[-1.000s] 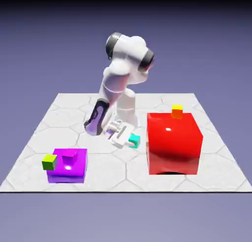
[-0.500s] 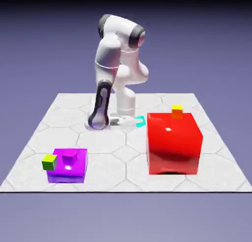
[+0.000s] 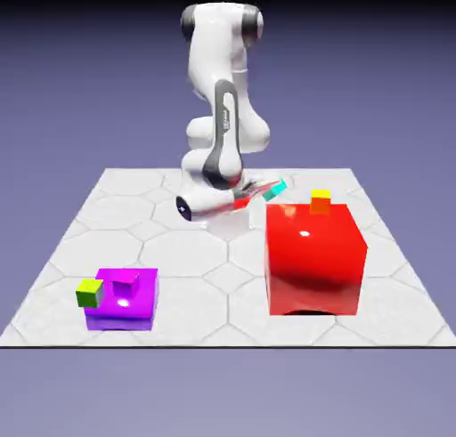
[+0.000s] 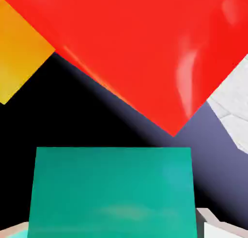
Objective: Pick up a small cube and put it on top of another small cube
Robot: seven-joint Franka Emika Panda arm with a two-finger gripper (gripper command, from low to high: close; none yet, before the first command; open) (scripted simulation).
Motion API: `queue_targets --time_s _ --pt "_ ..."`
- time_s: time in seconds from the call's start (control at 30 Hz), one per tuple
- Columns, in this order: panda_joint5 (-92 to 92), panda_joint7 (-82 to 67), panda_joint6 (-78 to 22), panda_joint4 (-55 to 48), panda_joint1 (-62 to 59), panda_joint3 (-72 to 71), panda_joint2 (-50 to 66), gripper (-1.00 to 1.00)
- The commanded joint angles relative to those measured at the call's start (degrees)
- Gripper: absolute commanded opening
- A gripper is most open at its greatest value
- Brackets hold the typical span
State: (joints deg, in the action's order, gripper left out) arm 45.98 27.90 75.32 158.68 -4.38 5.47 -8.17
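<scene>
Small cube (image 4: 112,191) (matte cyan, flat-faced) clamped in hand (image 3: 267,191) beside glossy red block (image 3: 315,257).

Small cube (image 3: 277,189) hangs just beside big block (image 3: 315,259), above table (image 3: 178,248).

A small cyan cube (image 4: 114,191) fills the bottom of the hand view, held large between the gripper (image 4: 114,227), whose pale fingertips (image 4: 215,225) peek out at the lower corners. Above it spreads the big red block (image 4: 145,43), with a yellow-orange cube (image 4: 19,50) at the left edge. A patch of white tiled worktop (image 4: 235,106) shows at the right.
</scene>
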Motion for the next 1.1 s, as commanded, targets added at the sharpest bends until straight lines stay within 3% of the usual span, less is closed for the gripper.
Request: queue_targets --time_s 0.0,0.73,0.93,0.97,1.07 --pt "0.91 2.47 0.38 -0.04 -0.52 -1.03 -0.79 -1.0" --pt "23.26 57.29 8.26 -0.85 -11.87 -23.28 -17.67 -1.0" --pt "32.59 55.8 15.42 2.15 -7.65 -29.38 -15.04 -1.0" --pt "32.6 55.8 15.42 2.15 -7.65 -29.38 -15.04 1.0" --pt "27.62 57.48 11.33 0.4 -10.18 -25.73 -16.48 1.0"
